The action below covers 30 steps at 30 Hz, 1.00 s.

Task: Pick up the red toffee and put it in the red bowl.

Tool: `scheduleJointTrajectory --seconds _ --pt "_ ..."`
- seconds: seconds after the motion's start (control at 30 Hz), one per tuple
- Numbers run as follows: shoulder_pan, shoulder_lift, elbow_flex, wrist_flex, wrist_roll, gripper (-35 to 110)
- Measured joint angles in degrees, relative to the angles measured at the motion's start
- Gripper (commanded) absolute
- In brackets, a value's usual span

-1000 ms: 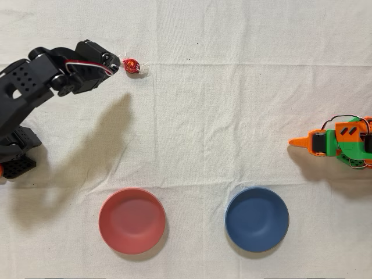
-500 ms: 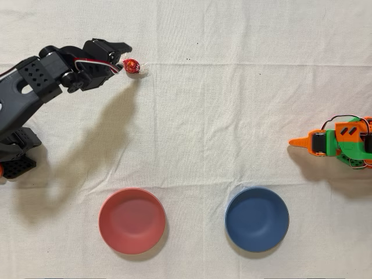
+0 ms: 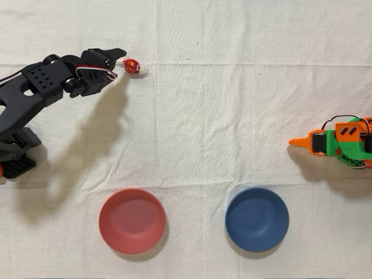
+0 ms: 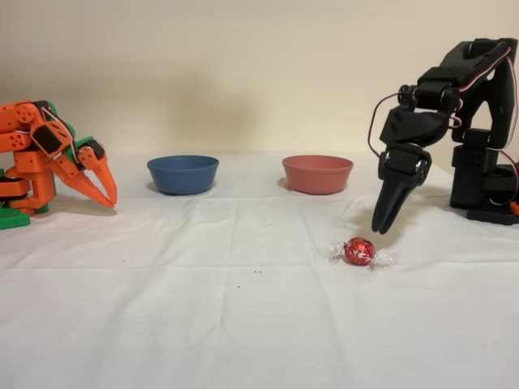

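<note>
gripper (image 4: 384, 220) hovers just beside red toffee (image 4: 358, 250), above cloth, fingers half open, holding nothing. toffee on cloth, well apart from red bowl (image 3: 132, 221). spread fingers, centre over sweet, descend, pinch ball not wrapper.

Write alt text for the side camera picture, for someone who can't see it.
A black arm's gripper points down, its tips just above a white cloth, a little right of and behind a red toffee lying on the cloth, not touching it. Behind stand a red bowl and, to its left, a blue bowl; an idle orange arm sits at far left.
</note>
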Motion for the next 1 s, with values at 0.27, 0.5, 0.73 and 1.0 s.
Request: scheduleJointTrajectory --seconds 0.27,0.5,0.73,1.0 --pt "1.1 -0.5 0.3 -3.9 -2.0 29" --pt "1.5 -5.2 0.2 -5.6 -3.0 30" --pt "3.0 -8.3 -0.9 -7.5 -4.7 30" --pt "3.5 -11.8 -6.8 -7.3 -4.7 30"
